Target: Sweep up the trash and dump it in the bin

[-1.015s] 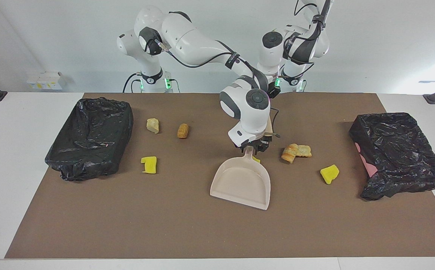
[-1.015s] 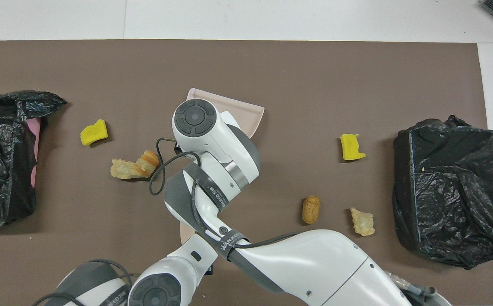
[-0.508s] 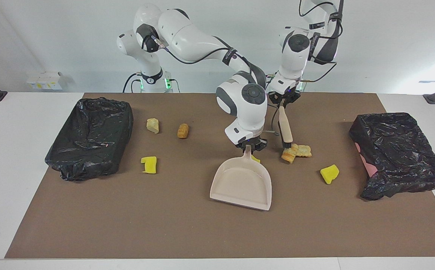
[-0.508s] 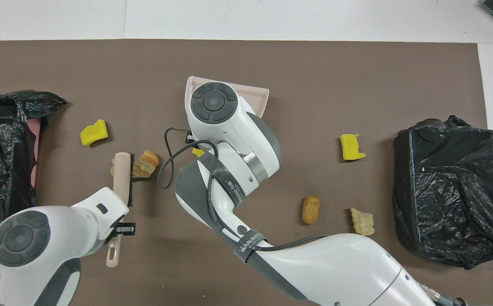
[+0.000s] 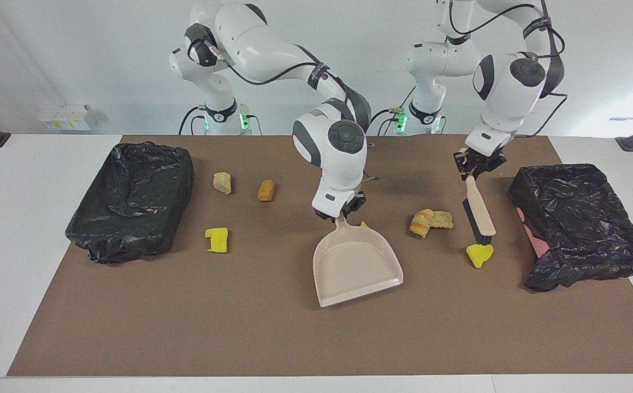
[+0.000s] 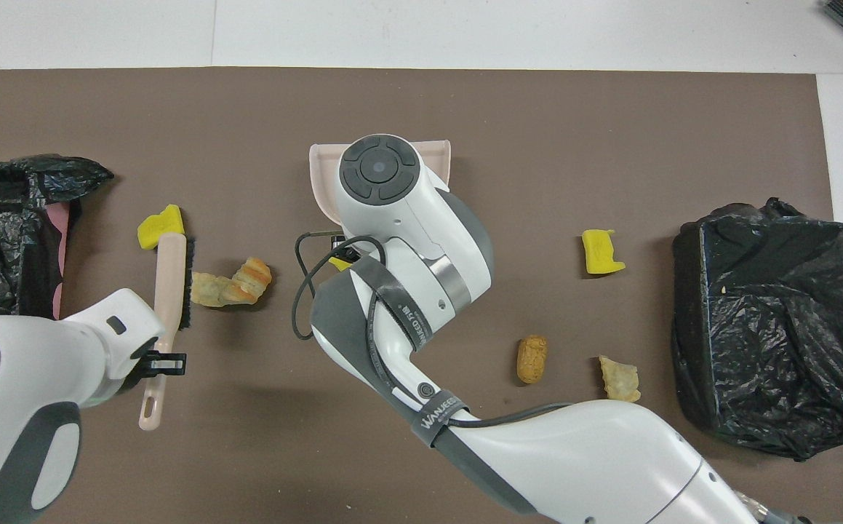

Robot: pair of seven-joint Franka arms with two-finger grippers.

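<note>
While no scrap has yet reached a bin, both tools are in hand and the sweep is at its start.

Tools. Dustpan (image 5: 355,263): beige, empty, held tilted over the brown mat (image 5: 272,327) at mid-table, mouth turned away from the robots. Right gripper (image 5: 342,214): pinched shut on the dustpan's handle. Brush (image 5: 478,210): beige handle, dark bristles. Left gripper (image 5: 472,164): clamped on the brush's upper end, over the mat toward the left arm's end of the table; the brush slants down, its tip touching or just above a yellow sponge chunk (image 5: 480,254).

Trash, all loose on the mat.
- Yellow sponge chunk at the brush tip, near the left-end bin (image 5: 584,224).
- Bread lump (image 5: 431,220), between the brush and the dustpan.
- Small yellow scrap (image 5: 364,224), just beside the dustpan's handle.
- Notched yellow sponge (image 5: 217,239), near the right-end bin (image 5: 130,199).
- Brown lump (image 5: 266,190) and pale lump (image 5: 222,182), nearer to the robots than that notched sponge.

Bins. Two, lined with black bags, one at each end of the mat; no scrap is visible inside either.

Progress, as a judgement: early. Left to do: sweep each of the six pieces into the pan, carry the pan to a bin, and tip it out. The pieces at the right arm's end lie well apart from the pan, so it would need repositioning.
</note>
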